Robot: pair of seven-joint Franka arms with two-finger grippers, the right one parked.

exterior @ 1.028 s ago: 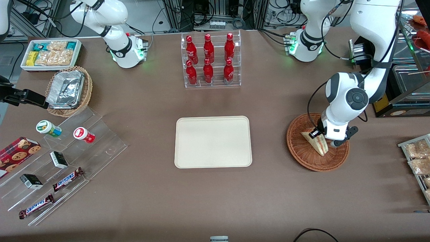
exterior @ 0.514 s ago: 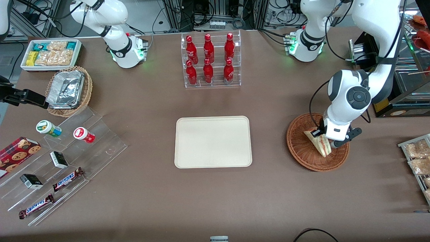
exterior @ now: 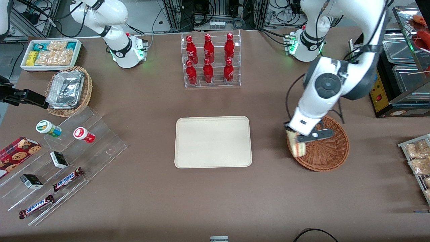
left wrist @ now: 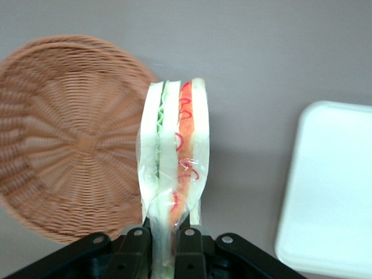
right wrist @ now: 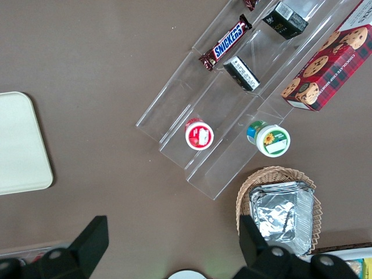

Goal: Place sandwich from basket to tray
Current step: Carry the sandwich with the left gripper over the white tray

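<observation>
Spreading across the whole front view, one brown worktop (exterior: 215, 201) carries everything. One cream tray (exterior: 213, 142) lies flat at its middle with nothing on it. One reddish-brown wicker basket (exterior: 327, 153) sits toward the working arm's end, well apart from the tray, its bowl bare. One hand (exterior: 297, 139) hangs over the basket's rim on the side nearest the tray, its two fingers (left wrist: 135, 244) clamped on one clear-wrapped sandwich (left wrist: 174, 174), held on edge above the worktop between basket (left wrist: 64, 168) and tray (left wrist: 331, 192). Three bread slices show, with green and red filling between. In the front view the arm's wrist covers most of the sandwich (exterior: 297, 148); only its lower end shows.
</observation>
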